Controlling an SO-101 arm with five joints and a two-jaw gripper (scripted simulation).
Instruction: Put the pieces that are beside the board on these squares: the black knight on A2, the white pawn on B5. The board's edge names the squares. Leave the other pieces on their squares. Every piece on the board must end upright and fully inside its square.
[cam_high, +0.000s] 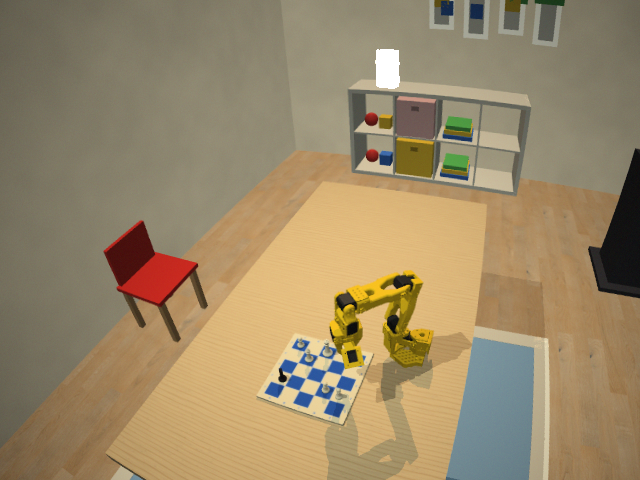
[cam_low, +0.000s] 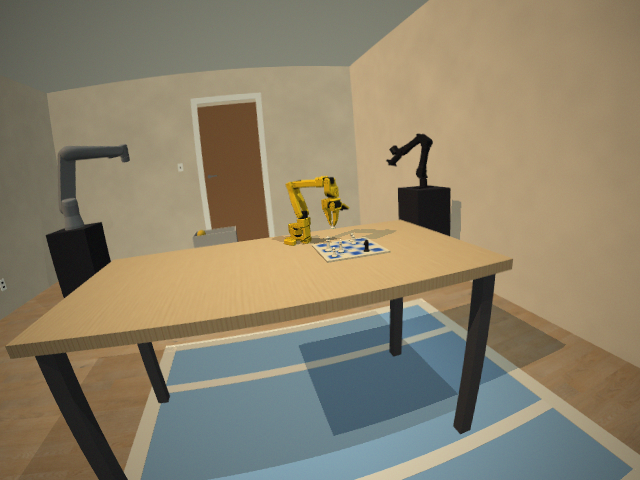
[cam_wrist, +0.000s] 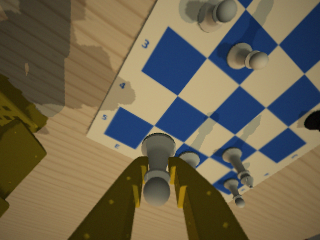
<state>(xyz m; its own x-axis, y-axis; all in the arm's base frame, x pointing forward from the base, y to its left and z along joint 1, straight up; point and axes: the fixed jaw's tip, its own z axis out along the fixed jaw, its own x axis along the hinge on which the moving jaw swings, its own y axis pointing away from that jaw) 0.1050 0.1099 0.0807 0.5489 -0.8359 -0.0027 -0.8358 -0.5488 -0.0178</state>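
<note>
The blue-and-cream chessboard (cam_high: 315, 377) lies on the table in front of the arm. My gripper (cam_wrist: 158, 186) is shut on the white pawn (cam_wrist: 157, 170) and holds it upright above the board's near edge, close to the corner by the row marked 5. In the top view the gripper (cam_high: 353, 356) hangs over the board's right edge. The black knight (cam_high: 281, 375) stands upright on a square at the board's left side; it also shows at the right edge of the wrist view (cam_wrist: 314, 120). Several white pieces (cam_wrist: 247, 56) stand on other squares.
The arm's yellow base (cam_high: 408, 348) sits on the table just right of the board. A white piece (cam_wrist: 189, 159) stands right beside the held pawn, and two more (cam_wrist: 237, 165) are near the same board edge. A red chair (cam_high: 149, 273) stands left of the table.
</note>
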